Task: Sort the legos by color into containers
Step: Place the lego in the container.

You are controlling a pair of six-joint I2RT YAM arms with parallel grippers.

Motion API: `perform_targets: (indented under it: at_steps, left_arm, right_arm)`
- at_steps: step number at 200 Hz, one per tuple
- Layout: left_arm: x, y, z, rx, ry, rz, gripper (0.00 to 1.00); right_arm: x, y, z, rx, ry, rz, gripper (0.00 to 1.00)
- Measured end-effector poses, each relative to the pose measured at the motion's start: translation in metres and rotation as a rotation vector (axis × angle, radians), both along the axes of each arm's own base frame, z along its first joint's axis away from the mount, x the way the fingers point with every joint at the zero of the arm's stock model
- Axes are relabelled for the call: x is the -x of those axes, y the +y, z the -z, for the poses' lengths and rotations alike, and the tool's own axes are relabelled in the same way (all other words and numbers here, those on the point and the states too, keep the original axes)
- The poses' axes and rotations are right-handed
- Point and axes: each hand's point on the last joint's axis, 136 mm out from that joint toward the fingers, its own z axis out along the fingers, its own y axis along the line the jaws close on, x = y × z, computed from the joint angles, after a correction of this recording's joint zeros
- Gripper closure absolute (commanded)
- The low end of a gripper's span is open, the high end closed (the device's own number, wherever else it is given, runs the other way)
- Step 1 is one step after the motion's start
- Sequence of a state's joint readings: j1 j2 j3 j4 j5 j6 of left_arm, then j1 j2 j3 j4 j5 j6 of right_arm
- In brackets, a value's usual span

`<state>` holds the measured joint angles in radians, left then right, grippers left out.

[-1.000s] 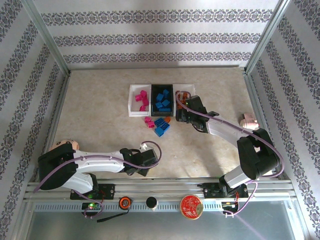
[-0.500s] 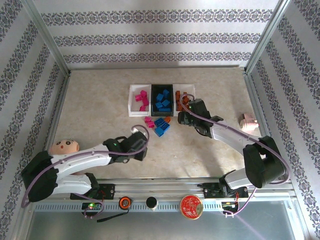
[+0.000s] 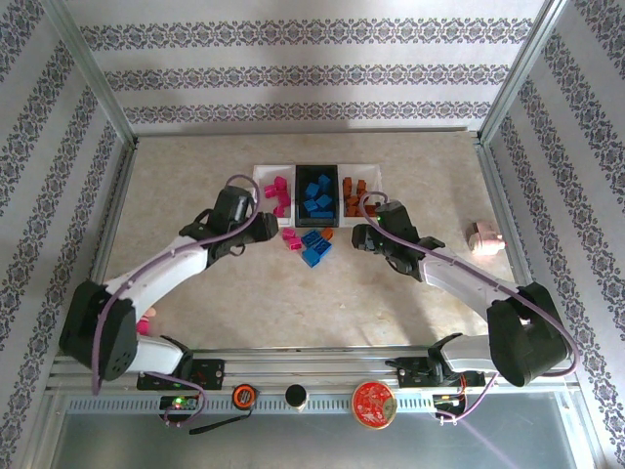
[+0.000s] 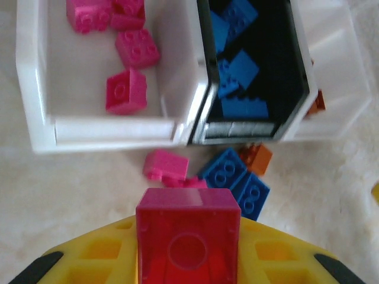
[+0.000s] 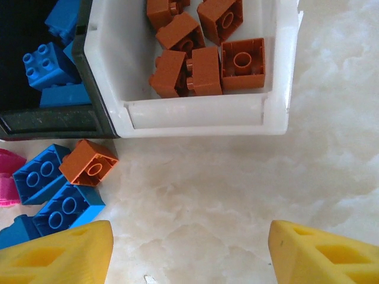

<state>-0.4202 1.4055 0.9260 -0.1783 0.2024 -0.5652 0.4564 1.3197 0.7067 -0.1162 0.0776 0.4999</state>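
My left pincer (image 4: 188, 260) is clamped on a magenta lego (image 4: 188, 228). My right pincer (image 5: 189, 251) stands with fingers wide apart. Loose legos (image 5: 89, 163) lie on the surface (image 3: 195, 176) at its 10 o'clock. Beyond, at 12 o'clock, three containers (image 3: 262, 210) hold pink, blue and orange bricks separately.

Three side-by-side trays (image 3: 258, 181) hold colour-sorted legos (image 3: 317, 192); perhaps six more lie loose just before them.

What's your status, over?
Left gripper shut on a pink lego, facing the left white tray. Right gripper open, empty, by the loose orange lego. Blue legos and pink legos loose on the table. Nothing blocking the tray.
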Motion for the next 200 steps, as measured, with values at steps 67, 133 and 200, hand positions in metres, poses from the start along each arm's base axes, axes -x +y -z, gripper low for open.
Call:
perform_targets:
  at_steps: [67, 133, 200]
  left_arm:
    - [-0.090, -0.006, 0.003, -0.009, -0.003, -0.072, 0.71]
    - [-0.137, 0.003, 0.022, -0.044, 0.018, -0.116, 0.24]
    - [-0.098, 0.003, -0.031, 0.051, -0.066, -0.073, 0.11]
  right_arm:
    - [0.013, 0.013, 0.002, 0.001, 0.004, -0.047, 0.29]
    - [0.033, 0.028, 0.005, -0.004, 0.006, -0.114, 0.26]
    - [0.044, 0.053, 0.003, -0.028, 0.000, -0.193, 0.23]
